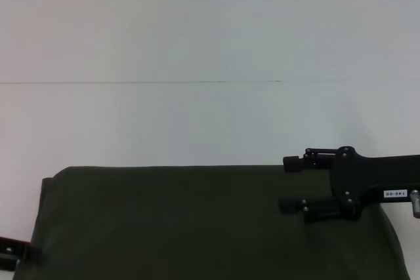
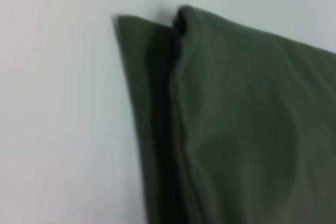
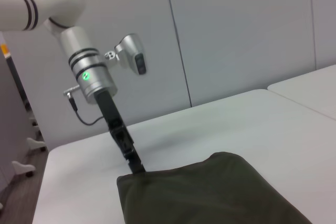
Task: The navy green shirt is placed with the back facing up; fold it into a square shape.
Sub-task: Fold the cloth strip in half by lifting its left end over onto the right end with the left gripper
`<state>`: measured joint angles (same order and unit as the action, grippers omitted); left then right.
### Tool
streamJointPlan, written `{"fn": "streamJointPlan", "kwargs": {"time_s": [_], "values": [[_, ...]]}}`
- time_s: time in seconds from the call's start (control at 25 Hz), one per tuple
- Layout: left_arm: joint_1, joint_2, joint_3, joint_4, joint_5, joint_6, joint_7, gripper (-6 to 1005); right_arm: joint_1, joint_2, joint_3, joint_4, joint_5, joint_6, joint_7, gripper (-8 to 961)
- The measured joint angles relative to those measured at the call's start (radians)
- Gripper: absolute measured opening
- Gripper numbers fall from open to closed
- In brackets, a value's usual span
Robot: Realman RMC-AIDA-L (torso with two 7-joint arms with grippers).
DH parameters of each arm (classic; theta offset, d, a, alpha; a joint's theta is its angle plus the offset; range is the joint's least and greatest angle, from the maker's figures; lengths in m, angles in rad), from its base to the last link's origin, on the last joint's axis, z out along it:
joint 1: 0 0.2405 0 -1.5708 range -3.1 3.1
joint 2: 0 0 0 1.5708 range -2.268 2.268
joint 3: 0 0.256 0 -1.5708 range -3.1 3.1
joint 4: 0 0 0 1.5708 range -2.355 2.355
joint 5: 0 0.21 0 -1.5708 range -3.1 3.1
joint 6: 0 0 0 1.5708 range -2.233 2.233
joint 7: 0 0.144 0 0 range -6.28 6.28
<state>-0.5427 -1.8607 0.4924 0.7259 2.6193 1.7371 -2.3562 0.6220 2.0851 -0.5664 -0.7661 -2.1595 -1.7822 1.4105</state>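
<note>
Right gripper (image 1: 289, 184): over the right part of the shirt in the head view, arm coming in from the right edge. Its two dark fingers (image 1: 296, 162) point left and stand clearly apart, one near the shirt's far edge, the other over the cloth. Nothing between them. Contact with the fabric cannot be judged.

Left gripper (image 3: 137, 167): at the shirt's left edge. In the right wrist view its dark finger part runs down from the silver wrist to the corner of the cloth. In the head view only a dark piece shows at the lower left, beside the fabric edge. Its fingers are about half open; any hold on the cloth: cannot tell.

Navy green shirt (image 1: 197, 227): dark olive, plain side up, lying flat on the white table (image 1: 197, 44) at the near side, as a wide band with a straight far edge. Left wrist view shows layered cloth, an upper fold lying over a lower layer that sticks out at the side.

Table: white, a thin seam across it beyond the shirt.
</note>
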Motion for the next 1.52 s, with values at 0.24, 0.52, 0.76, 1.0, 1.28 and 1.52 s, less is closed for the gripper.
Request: {"fn": "streamJointPlan", "kwargs": {"time_s": [0.24, 0.52, 0.76, 1.0, 1.28, 1.52], "values": [[0.025, 0.015, -0.073, 0.059, -0.007, -0.025, 0.0, 676, 0.018, 0.003, -0.028, 0.093, 0.001, 0.06, -0.12, 848], [0.02, 0.034, -0.216, 0.054, -0.119, 0.097, 0.047, 704, 0.057, 0.012, -0.163, 0.2, 0.001, 0.202, -0.235, 847], [0.04, 0.042, -0.272, -0.009, -0.279, 0.16, 0.063, 709, 0.067, 0.015, -0.186, 0.256, 0.007, 0.234, -0.375, 847], [0.036, 0.059, -0.251, -0.075, -0.265, 0.149, 0.004, 713, 0.044, 0.014, -0.19, 0.283, 0.053, 0.258, -0.472, 847], [0.008, 0.052, -0.151, -0.097, -0.226, 0.1, -0.009, 729, 0.042, 0.015, -0.194, 0.302, 0.053, 0.288, -0.49, 848], [-0.018, 0.024, -0.095, -0.152, -0.204, 0.042, -0.001, 749, 0.046, 0.015, -0.194, 0.321, 0.054, 0.308, -0.49, 848]]}}
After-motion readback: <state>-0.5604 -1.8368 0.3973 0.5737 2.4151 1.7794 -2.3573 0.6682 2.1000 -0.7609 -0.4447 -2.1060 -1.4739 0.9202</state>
